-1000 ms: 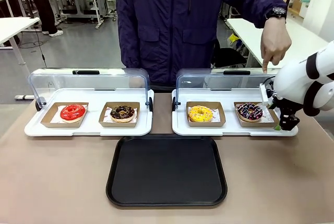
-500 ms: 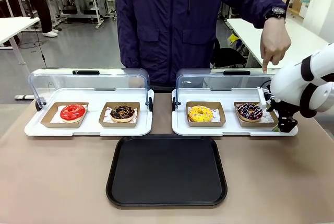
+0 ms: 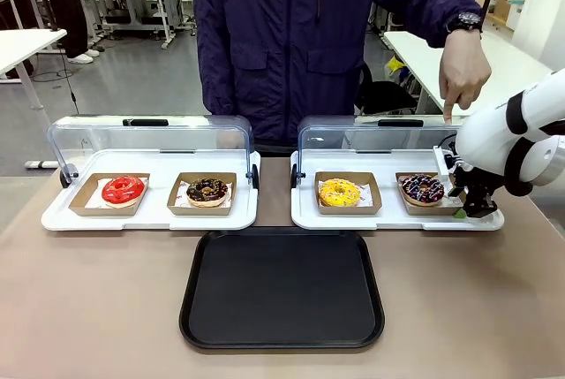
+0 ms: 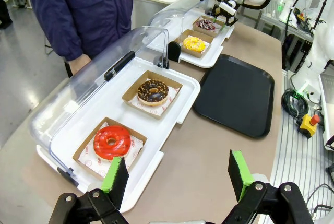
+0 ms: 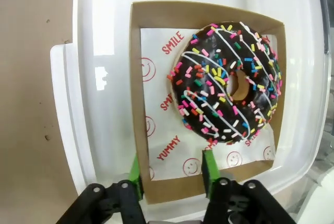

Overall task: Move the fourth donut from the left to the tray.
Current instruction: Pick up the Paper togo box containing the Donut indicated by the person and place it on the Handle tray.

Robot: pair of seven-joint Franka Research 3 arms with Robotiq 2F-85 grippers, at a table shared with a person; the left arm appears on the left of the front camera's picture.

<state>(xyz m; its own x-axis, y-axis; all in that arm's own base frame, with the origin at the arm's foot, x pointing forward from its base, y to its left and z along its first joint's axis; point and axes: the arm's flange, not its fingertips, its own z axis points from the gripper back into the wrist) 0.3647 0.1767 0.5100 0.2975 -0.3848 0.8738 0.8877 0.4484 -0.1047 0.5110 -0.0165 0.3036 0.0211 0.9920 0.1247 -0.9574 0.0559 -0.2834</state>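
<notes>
The fourth donut, dark chocolate with white streaks and coloured sprinkles, lies in a brown cardboard dish on the right-hand white tray. My right gripper is closing at the dish's right end. In its wrist view one green finger is at the dish's corner and the other finger is over the printed paper, both short of the donut. The black tray lies in front of the white trays. My left gripper is open above the table with nothing between its fingers.
A person stands at the far side, one hand pointing down above the right tray's raised clear lid. A yellow donut shares that tray. The left white tray holds a red donut and a crumb-topped chocolate donut.
My right gripper has shifted slightly left, closer in on the right end of the fourth donut's dish. The donuts, trays and pointing hand have stayed put.
</notes>
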